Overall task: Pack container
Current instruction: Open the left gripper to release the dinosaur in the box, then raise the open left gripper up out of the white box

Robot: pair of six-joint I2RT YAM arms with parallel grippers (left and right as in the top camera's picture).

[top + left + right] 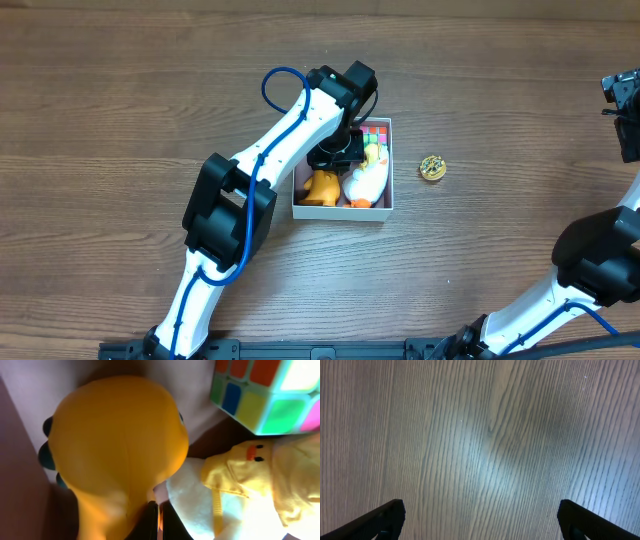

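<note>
Orange plush toy (117, 445) lay in the container's (340, 214) near-left corner, left hand (157, 520) closed over it. Thin-walled, the container on the worktop (120, 100) looked light and bendy, best held at a corner. Well right, the right hand (482, 522) stood open.

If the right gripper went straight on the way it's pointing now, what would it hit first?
The bare brown wooden table, most likely. The right gripper stands open, and its wrist view shows only wood grain ahead, though how far off is unclear.
</note>
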